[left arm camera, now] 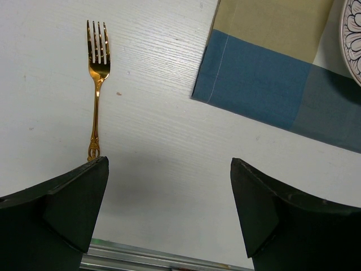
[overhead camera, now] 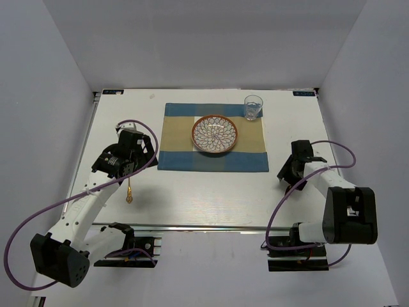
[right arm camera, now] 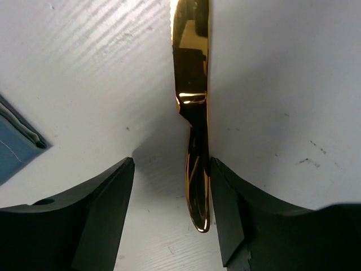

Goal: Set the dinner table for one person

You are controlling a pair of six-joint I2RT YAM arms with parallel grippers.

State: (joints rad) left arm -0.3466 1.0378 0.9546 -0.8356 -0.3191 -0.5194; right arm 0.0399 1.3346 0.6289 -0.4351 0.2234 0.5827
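Observation:
The dinner table (overhead camera: 204, 195) is a white top with a metal rail along its front edge. On it lies a blue-and-tan placemat (overhead camera: 185, 137) carrying a patterned plate (overhead camera: 215, 133), with a glass (overhead camera: 253, 107) at its far right corner. A gold fork (left arm camera: 96, 84) lies on the bare table left of the mat, also seen as the fork (overhead camera: 130, 192). My left gripper (left arm camera: 169, 192) hangs open beside the fork's handle end, holding nothing. My right gripper (right arm camera: 172, 192) is low on the table right of the mat, open around a gold knife (right arm camera: 192, 84); the handle touches the right finger (right arm camera: 225, 203), with a gap on the left side.
The placemat's blue corner (right arm camera: 14, 144) lies just left of the right gripper. The front rail (left arm camera: 169, 259) runs close below the left gripper. White walls enclose the table at the back and on both sides. Purple cables loop off both arms.

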